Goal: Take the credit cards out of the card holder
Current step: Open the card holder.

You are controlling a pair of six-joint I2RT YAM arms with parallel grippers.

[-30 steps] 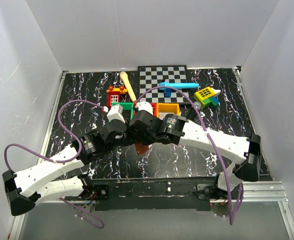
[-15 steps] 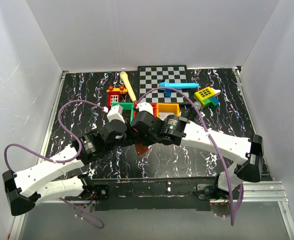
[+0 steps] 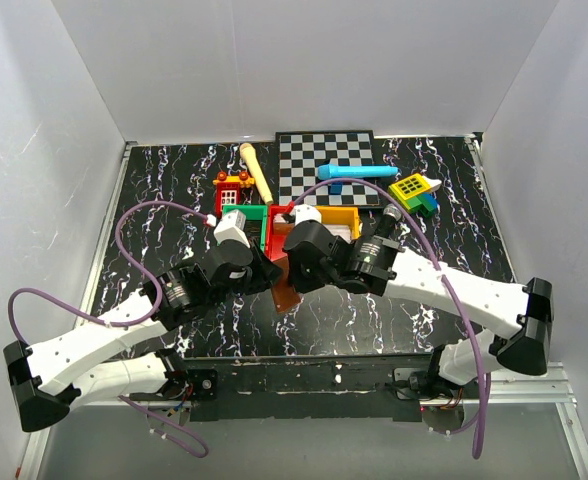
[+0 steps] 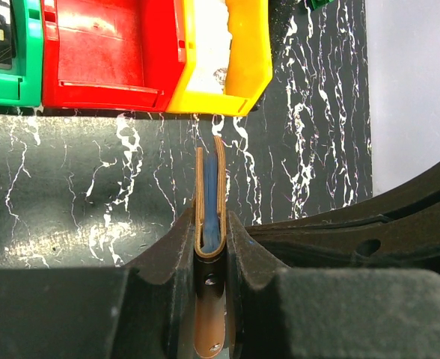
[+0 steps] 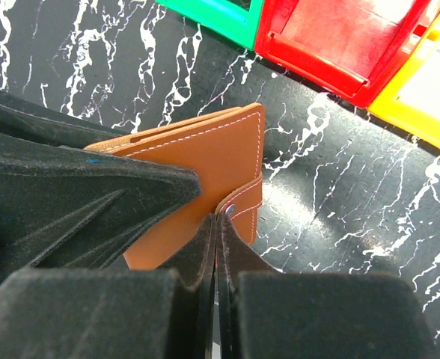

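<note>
- Left gripper, on the near side of the red bin: jaws clamped on the card holder, gripping one end across both covers.
- Card holder: brown, held edge-on just short of the red bin's front wall. Blue lining shows in the narrow gap between the covers. No card is visibly out. Contact with the surface cannot be confirmed.
- Right gripper, also near side of the red bin: jaws together, tips meeting at the snap strap. A true pinch on the strap cannot be confirmed.
- Step assessed: unfastening the holder; extraction not yet begun.
- Next move, in my judgement: draw the strap off its snap while the left grip holds firm, then spread the covers.
- Flanking the red bin: green bin and yellow bin.
</note>
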